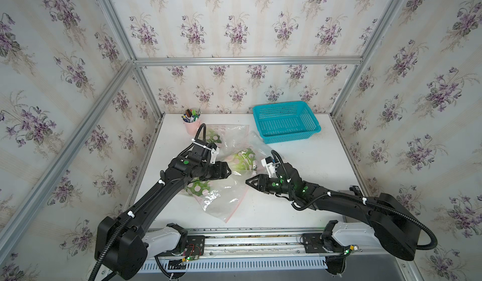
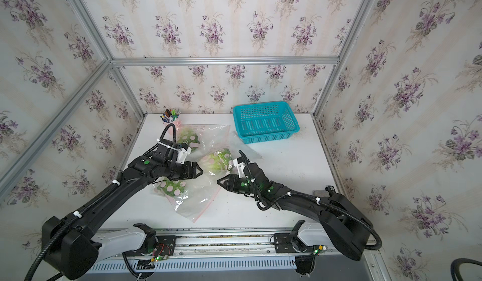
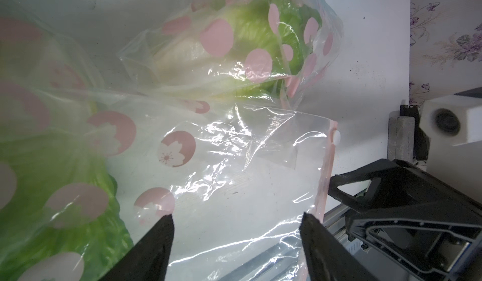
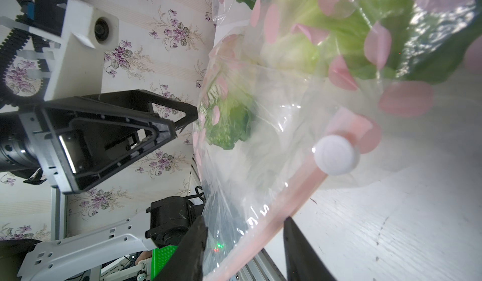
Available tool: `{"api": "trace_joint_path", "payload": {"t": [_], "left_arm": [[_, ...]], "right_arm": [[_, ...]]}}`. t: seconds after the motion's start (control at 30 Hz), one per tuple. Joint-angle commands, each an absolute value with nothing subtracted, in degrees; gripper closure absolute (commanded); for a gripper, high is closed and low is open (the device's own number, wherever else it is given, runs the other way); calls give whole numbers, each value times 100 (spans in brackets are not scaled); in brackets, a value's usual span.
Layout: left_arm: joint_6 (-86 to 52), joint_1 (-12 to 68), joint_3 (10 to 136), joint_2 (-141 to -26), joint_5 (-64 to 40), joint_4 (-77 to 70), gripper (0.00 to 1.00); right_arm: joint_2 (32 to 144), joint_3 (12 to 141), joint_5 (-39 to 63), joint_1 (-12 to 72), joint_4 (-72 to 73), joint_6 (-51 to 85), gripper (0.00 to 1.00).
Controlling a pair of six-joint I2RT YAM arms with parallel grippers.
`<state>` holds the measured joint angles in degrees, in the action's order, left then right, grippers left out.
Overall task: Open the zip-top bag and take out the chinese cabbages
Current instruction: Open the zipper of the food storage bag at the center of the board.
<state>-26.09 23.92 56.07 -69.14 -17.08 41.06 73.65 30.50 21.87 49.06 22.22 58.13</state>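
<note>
My left gripper [image 3: 236, 230] is spread wide and grasps nothing, its tips just over the clear plastic zip-top bag printed with pink dots [image 1: 224, 201] on the white table [image 1: 313, 175]. My right gripper [image 4: 245, 240] stands parted too. The bag's pink zip strip [image 4: 287, 201], with its round white slider [image 4: 335, 154], runs between my fingers unpinched. All three green leafy chinese cabbages lie inside the plastic. The far cabbage [image 1: 214, 137] is near the pink cup of pens [image 1: 191, 127], the middle cabbage [image 1: 245, 159] just beyond both grippers, and the near cabbage [image 1: 199, 187] partly under my left wrist. The turquoise plastic basket [image 1: 287, 121] stands at the back.
</note>
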Motion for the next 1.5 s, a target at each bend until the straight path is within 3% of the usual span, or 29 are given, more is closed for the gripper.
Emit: {"api": "trace_joint_path", "payload": {"t": [0.0, 0.43, 0.73, 1.47], "left_arm": [[-2595, 2390, 5582, -6925, -1706, 4042, 22], [-2583, 2391, 5511, -6899, -1720, 4023, 22], [-2584, 2391, 5515, -6936, -1726, 3985, 22], [-2573, 2388, 5547, -7012, -1753, 3966, 22]], "right_arm": [[7391, 3058, 2089, 4907, 2516, 6015, 55], [7397, 2984, 1845, 4904, 2865, 6523, 67], [6990, 2586, 1668, 4908, 2760, 6662, 52], [7270, 2672, 1784, 4922, 3055, 6978, 53]]}}
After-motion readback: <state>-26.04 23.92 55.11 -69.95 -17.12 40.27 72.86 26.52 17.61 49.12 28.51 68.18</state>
